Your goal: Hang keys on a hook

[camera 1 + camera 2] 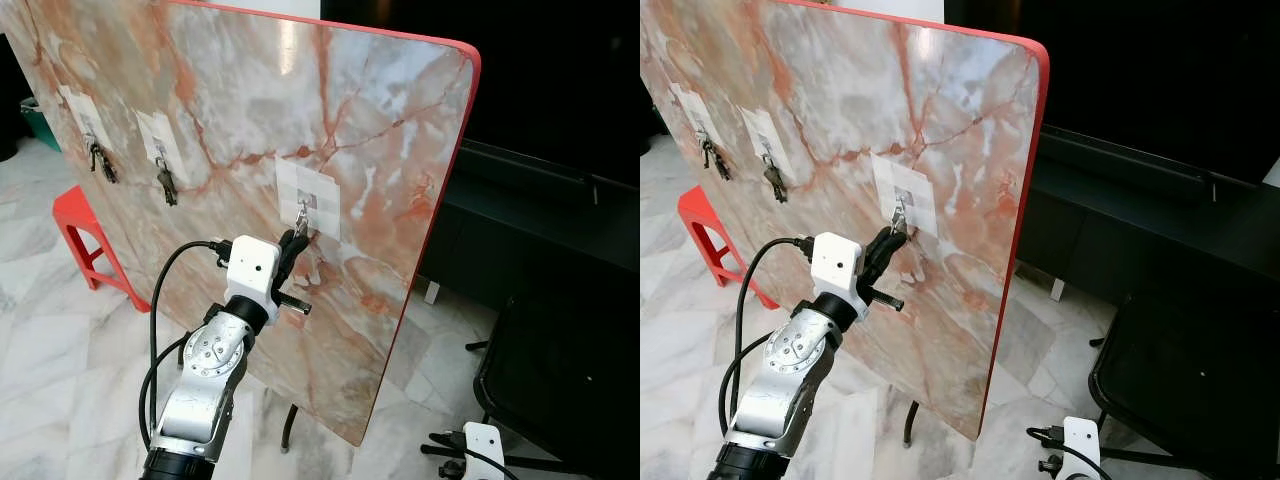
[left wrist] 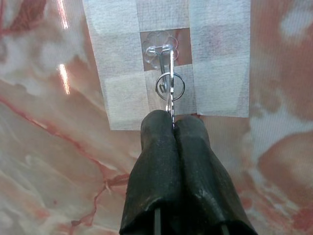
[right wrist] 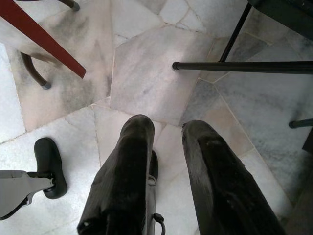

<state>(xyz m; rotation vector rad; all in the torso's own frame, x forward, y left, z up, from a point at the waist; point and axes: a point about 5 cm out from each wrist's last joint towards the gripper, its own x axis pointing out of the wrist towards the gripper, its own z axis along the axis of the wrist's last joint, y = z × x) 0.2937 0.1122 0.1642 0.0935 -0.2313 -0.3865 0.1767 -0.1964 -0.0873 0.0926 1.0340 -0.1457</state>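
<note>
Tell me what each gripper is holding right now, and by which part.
The left gripper is shut on the key, pinching its lower end; its ring sits at the clear hook. The right gripper hangs open, holding nothing.

Pink-veined marble board (image 1: 230, 110) — red-edged; black pincer (image 2: 173, 128), red stool (image 1: 85, 235)

A tilted marble-patterned red-edged board (image 1: 250, 120) is standing ahead, three taped clear hooks (image 2: 160, 49) sitting along it; a small red plastic stool (image 1: 85, 235) is sitting behind its left end.
</note>
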